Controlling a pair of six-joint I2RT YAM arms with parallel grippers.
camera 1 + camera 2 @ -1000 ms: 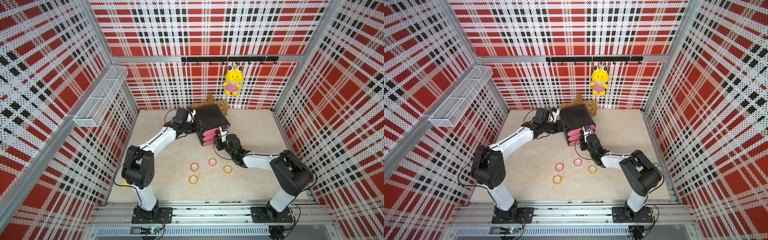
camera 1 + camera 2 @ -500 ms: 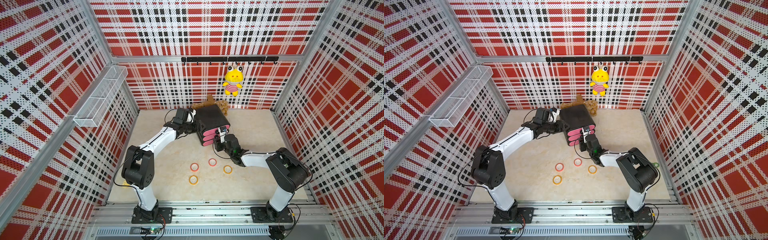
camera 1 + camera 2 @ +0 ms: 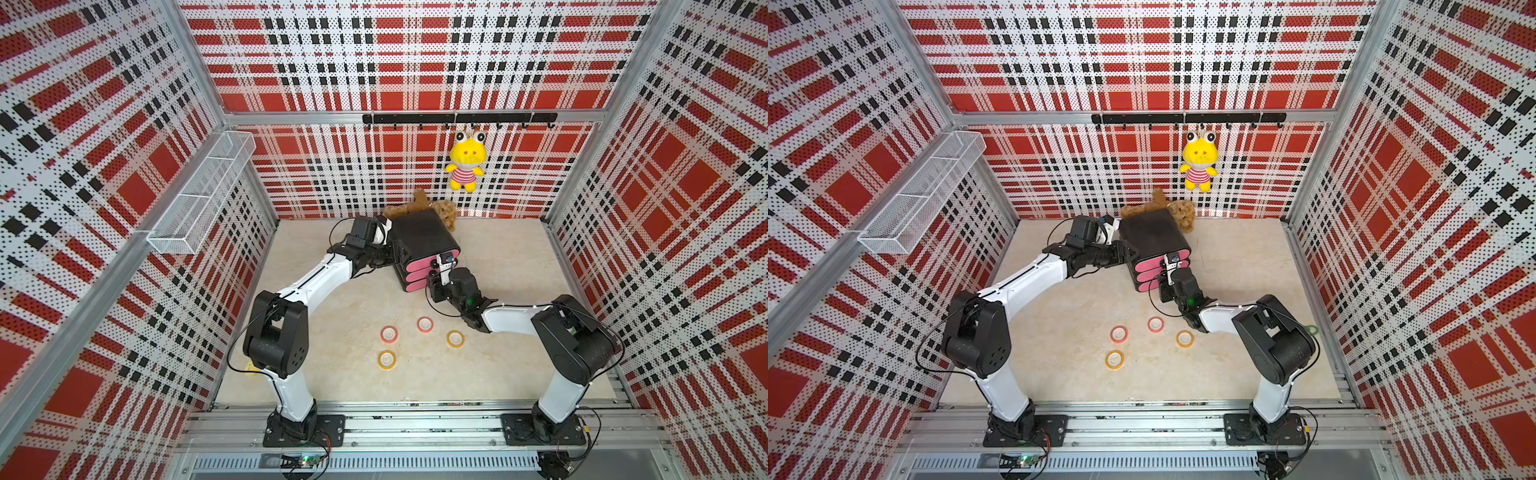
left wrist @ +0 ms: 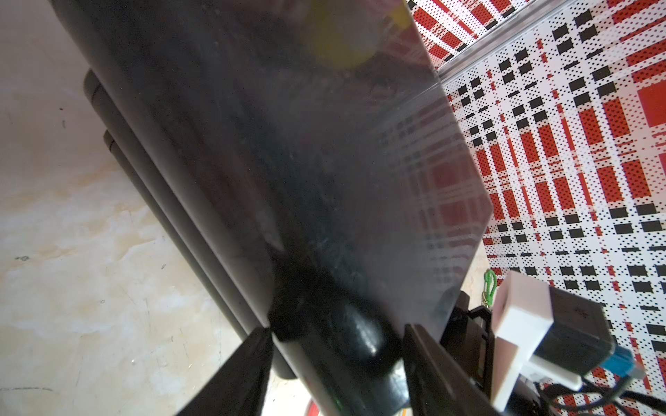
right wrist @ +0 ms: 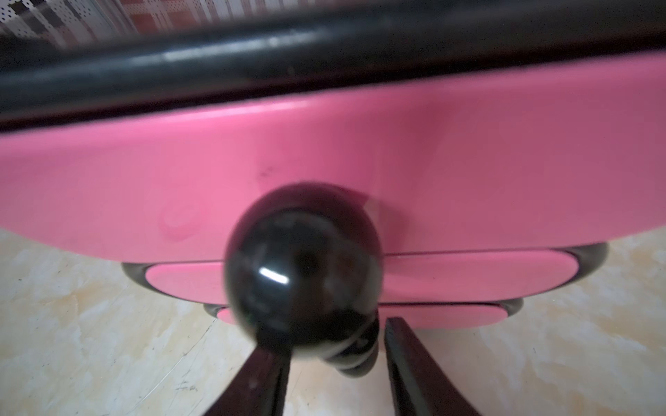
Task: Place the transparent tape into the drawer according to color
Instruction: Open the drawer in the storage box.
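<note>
Black round lower-drawer knob (image 5: 302,266) sits between my right fingers (image 5: 252,385), grip uncertain; left fingers (image 4: 432,371) rest against the pink-fronted black cabinet (image 3: 419,237); next: squeeze, pull.

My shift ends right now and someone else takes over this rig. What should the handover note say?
Left gripper: part open on the side edge of the drawer cabinet, apparently steadying it.
Right gripper: open, jaws on either side of a lower drawer's knob, not yet clamped.
Tapes: two red-orange rings and two yellow-orange rings lie flat on the table in front of the cabinet. No purple ones are in view.
Done: nothing visibly sorted; all three drawers look closed.
Left: grip the knob, pull the drawer out, and put the rings in by color.
</note>
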